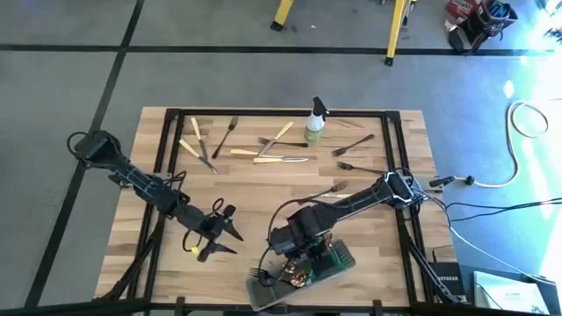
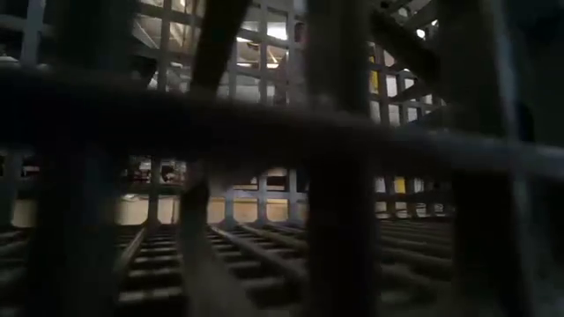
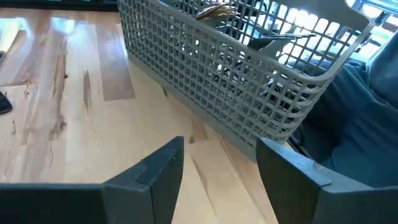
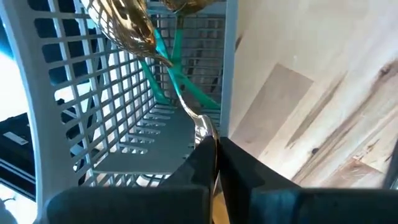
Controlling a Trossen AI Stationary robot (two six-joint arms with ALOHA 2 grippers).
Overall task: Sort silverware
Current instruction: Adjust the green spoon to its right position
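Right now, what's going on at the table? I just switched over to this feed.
The right gripper is shut on a gold spoon, holding it over the grey caddy at the table's near edge, where some pieces already sit. The left gripper waits open beside the caddy, holding nothing. Several forks and knives lie unsorted across the far side of the table, near a small spray bottle.

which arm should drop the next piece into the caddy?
Right. Its hand is shut on a shiny gold spoon, already over the grey plastic caddy. The left hand is open and empty beside the caddy, away from the loose silverware across the table.
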